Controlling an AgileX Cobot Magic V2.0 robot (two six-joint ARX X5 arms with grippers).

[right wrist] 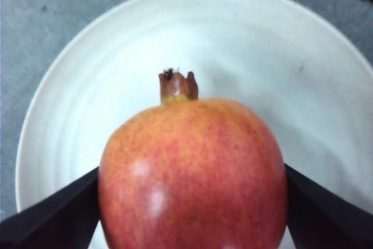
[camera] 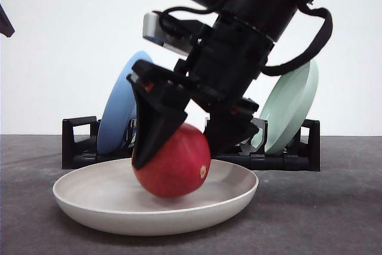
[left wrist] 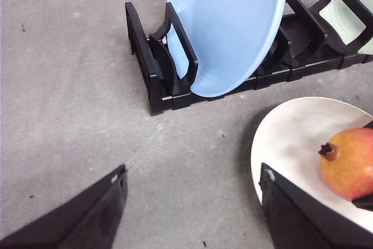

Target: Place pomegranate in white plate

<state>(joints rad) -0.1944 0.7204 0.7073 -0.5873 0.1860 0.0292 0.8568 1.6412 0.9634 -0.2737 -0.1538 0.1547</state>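
**Fruit down in the plate, release still to come**

Nearest to us in the front view sits the white plate on the grey surface, and the pomegranate is inside its rim, low in the bowl. We cannot tell from here whether the fruit's underside is resting on the plate floor or is a touch above it, since it shows above the near rim but at too low an angle to make out the contact. The right pincer is clamped on the fruit, one finger down each flank; the right wrist view confirms this, with both dark fingers pressed against the pomegranate's sides and the white plate spread beneath it.

So we judge the carrying part finished. What remains is to let go and lift clear without rolling the fruit, which is round and could shift once freed.

The left pincer hangs off to the side over bare surface with its fingers spread wide and nothing between them.

Farther back stands the black rack, holding the blue plate and the pale green plate on edge, both untouched and well behind the action.
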